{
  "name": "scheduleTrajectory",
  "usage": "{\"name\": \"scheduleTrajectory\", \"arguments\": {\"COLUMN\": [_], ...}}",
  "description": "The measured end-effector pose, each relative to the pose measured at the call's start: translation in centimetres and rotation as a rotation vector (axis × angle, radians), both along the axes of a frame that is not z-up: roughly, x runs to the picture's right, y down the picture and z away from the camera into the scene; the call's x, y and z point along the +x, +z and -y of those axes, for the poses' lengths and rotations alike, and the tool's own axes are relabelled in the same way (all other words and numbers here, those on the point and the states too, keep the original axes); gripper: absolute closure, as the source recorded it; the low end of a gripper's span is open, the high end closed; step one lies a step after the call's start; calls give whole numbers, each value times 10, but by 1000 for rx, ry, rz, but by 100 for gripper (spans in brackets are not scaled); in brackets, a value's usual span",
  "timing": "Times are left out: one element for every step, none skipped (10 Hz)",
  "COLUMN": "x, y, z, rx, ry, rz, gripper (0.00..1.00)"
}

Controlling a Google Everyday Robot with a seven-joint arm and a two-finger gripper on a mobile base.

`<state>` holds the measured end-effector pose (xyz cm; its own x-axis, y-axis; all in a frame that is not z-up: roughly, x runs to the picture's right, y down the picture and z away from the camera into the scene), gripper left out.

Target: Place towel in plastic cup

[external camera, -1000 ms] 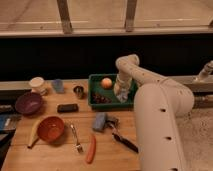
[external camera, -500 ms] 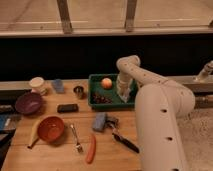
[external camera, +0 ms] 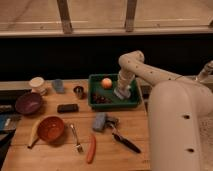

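A green tray (external camera: 114, 104) sits at the back of the wooden table. In its right half is the towel (external camera: 121, 93), a small pale grey-blue cloth. My gripper (external camera: 122, 89) reaches straight down into the tray from the white arm (external camera: 150, 75) and is shut on the towel, which is lifted off the tray floor. An orange ball (external camera: 106, 82) lies to the left of the gripper in the same tray. The plastic cup (external camera: 58, 85), pale blue, stands on the table left of the tray, well away from the gripper.
Dark grapes (external camera: 100, 98) lie in the tray's front left. On the table are a white cup (external camera: 36, 84), a metal cup (external camera: 78, 91), a purple bowl (external camera: 28, 102), an orange bowl (external camera: 50, 128), a banana (external camera: 33, 135), a fork (external camera: 76, 138), a blue-grey block (external camera: 101, 121) and a carrot (external camera: 91, 148).
The gripper has closed on the towel in the tray. The arm has raised the towel a little, and nothing else has moved.
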<state>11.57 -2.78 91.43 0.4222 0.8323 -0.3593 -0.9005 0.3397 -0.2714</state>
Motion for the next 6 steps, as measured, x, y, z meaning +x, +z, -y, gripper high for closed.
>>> {"name": "scheduleTrajectory", "arguments": {"x": [-2,-5,-8,-13,-25,-46], "y": [-18,-41,-60,-73,-86,-94], "z": [13,32,48,61,78,94], "rx": [47,116,174,221,278,324], "ry": [2,7,9,5,-3,-18], "rz": [18,45,73,98,134,175], "gripper": [100,100,100,100,100,100]}}
